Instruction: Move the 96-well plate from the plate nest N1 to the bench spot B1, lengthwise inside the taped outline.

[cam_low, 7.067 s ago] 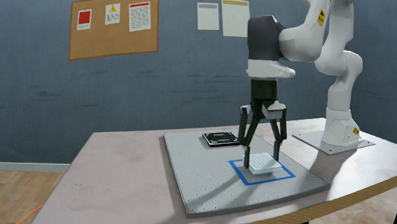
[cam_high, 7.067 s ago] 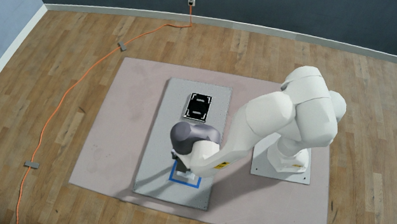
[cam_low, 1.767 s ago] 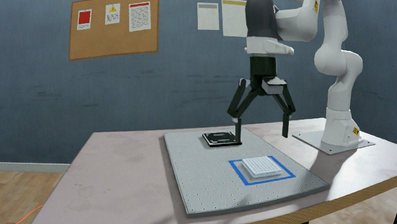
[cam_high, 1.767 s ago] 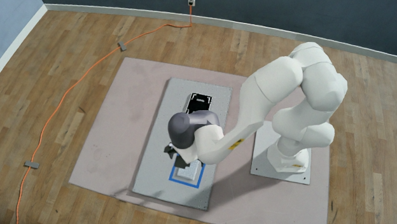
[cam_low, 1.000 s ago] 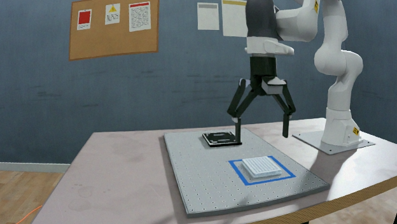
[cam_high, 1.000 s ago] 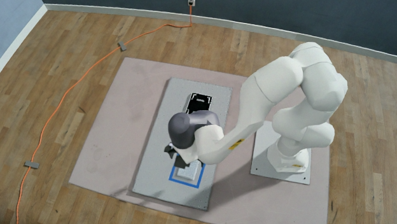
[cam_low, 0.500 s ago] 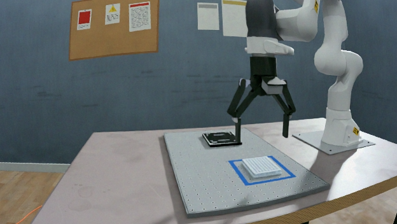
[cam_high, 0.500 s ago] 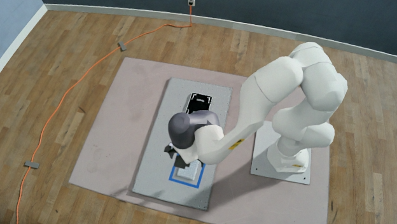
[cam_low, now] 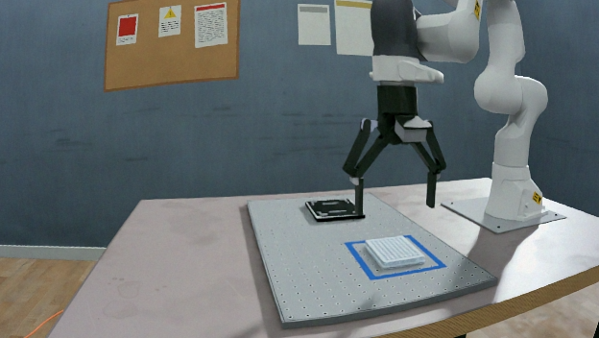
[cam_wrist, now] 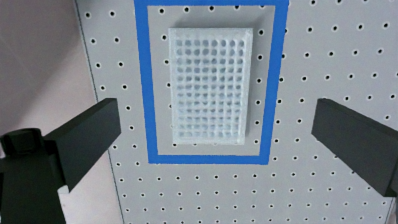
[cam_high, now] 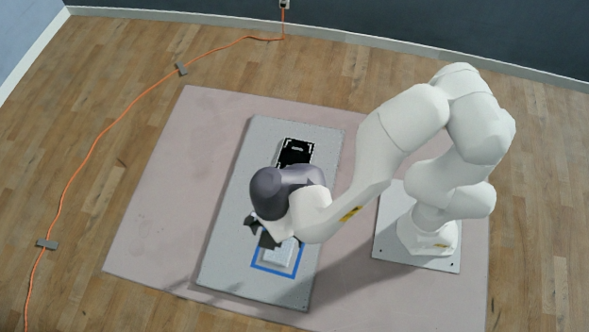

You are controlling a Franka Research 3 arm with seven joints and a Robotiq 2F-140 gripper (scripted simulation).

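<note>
The white 96-well plate (cam_high: 281,254) (cam_low: 395,252) (cam_wrist: 209,85) lies flat and lengthwise inside the blue taped outline (cam_high: 260,268) (cam_low: 357,259) (cam_wrist: 148,100) on the grey perforated board (cam_low: 307,269) (cam_wrist: 320,75). My gripper (cam_low: 394,194) (cam_wrist: 216,116) is open wide and empty, hanging well above the plate with nothing between its black fingers. The black plate nest (cam_high: 294,151) (cam_low: 331,208) stands empty at the far end of the board.
The board lies on a pinkish table top (cam_low: 182,259) (cam_high: 156,189). The arm's base (cam_low: 511,197) (cam_high: 425,236) stands on a white plate to the right. An orange cable (cam_high: 94,141) runs over the wooden floor.
</note>
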